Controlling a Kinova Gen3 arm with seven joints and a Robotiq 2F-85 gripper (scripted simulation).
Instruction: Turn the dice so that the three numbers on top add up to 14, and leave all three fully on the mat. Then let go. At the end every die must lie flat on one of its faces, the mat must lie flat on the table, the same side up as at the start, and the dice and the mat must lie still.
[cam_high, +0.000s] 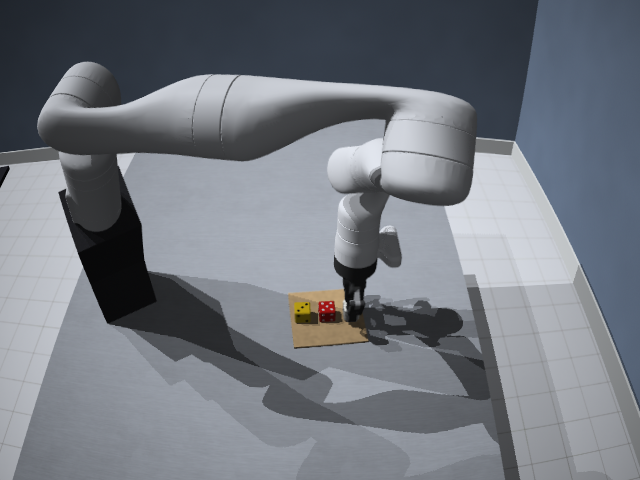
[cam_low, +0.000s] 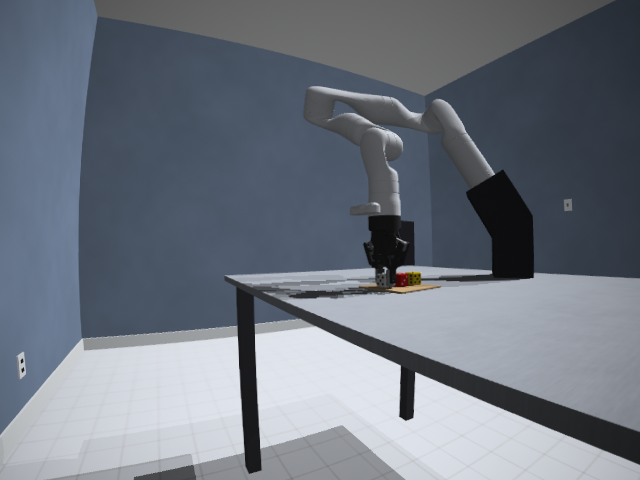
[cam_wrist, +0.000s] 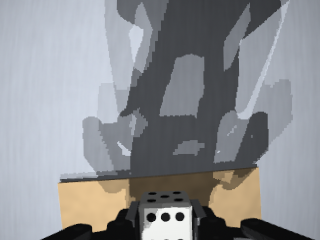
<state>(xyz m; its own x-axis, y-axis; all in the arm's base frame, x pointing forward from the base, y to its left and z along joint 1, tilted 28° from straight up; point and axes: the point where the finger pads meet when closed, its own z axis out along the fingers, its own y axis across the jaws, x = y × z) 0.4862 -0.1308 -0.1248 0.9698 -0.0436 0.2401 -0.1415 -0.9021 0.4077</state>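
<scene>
Tool (cam_high: 354, 314) (cam_low: 385, 277) (cam_wrist: 165, 214) pinched white die (cam_low: 382, 280) (cam_wrist: 166, 223) near mat's (cam_high: 323, 338) (cam_low: 416, 289) (cam_wrist: 95, 202) edge. Risk: release too high or tilted might have changed its top number.

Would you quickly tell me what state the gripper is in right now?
Gripper: closed on the white die, with a finger on either side of it.
</scene>
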